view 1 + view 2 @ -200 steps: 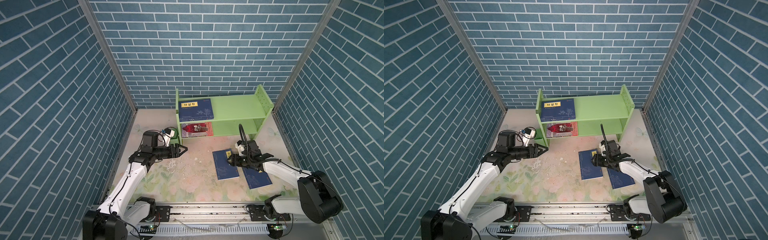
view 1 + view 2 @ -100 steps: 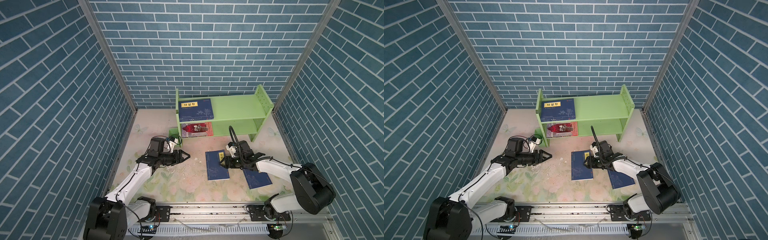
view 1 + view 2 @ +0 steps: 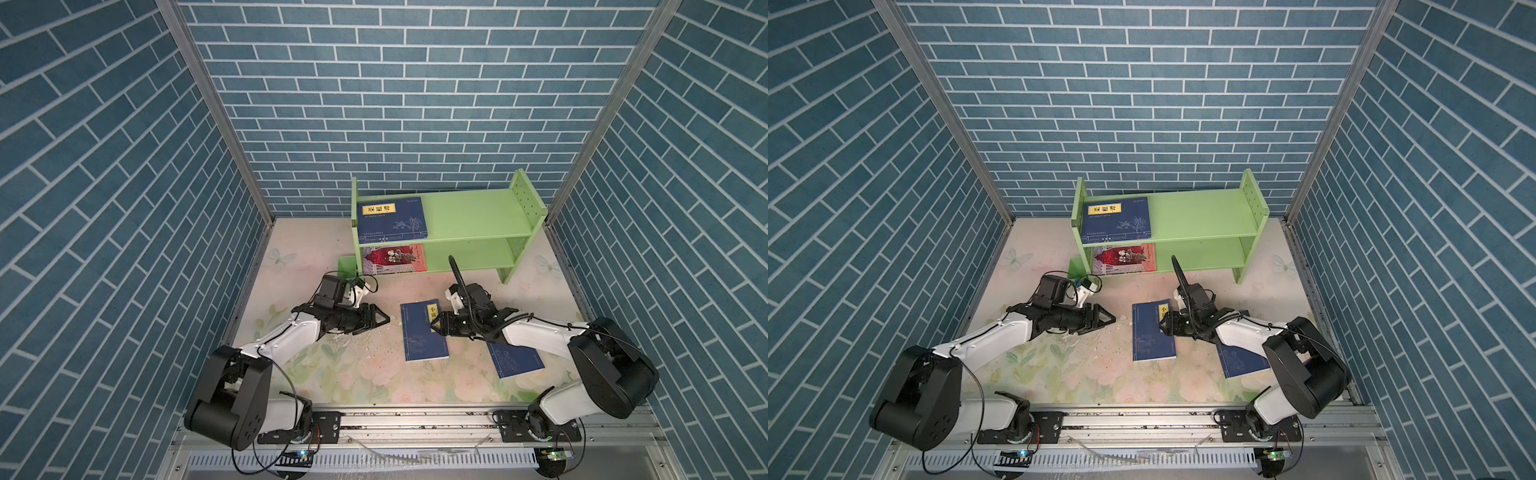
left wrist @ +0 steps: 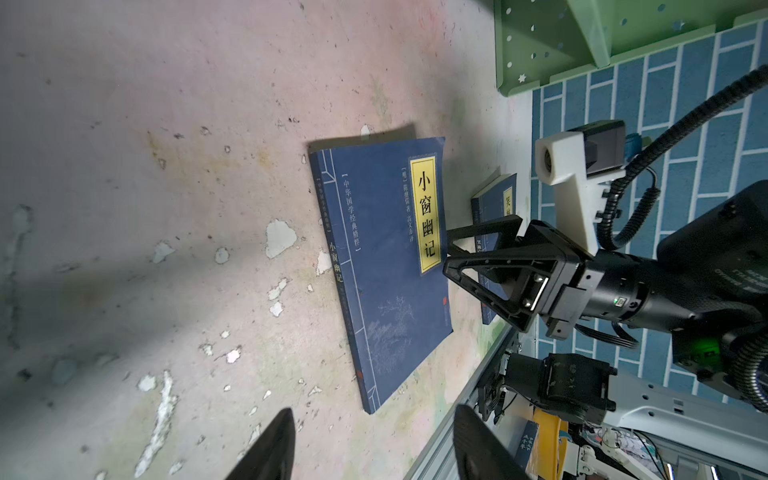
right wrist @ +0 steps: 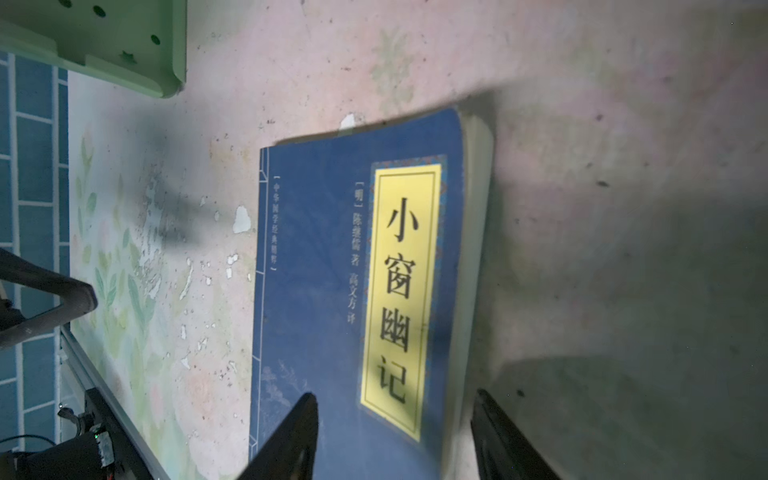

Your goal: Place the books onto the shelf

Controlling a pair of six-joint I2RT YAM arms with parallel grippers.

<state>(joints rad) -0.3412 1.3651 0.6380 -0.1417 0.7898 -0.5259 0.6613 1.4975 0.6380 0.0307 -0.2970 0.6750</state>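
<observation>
ok, left pincer [image 3: 379,322] sits low over the table [image 3: 357,374] with its jaws apart and nothing between them. it points at the spine side of the blue book [image 3: 424,334], near it but not touching. that book lies flat and cover up, about mid-table.

right pincer [image 3: 435,326] is at the same book's other long side, by the yellow title label [image 5: 401,291]. its jaws are apart too and not clamped. in the right wrist view one finger [image 5: 291,440] is over the cover and the other is past the page edge, over bare table. can't tell if either touches the book.

second blue book [image 3: 515,361] lies flat on the table, partly under the right arm [image 3: 536,336].

shelf [image 3: 478,216] stands at the back by the brick wall [image 3: 395,104]. a labelled book [image 3: 392,220] lies on the upper tier's left end, with the red-and-grey book [image 3: 394,257] on the lower tier right below it. a small green cup [image 3: 347,266] hangs on the shelf's left side. the table's floral print is flaked near the left pincer.
</observation>
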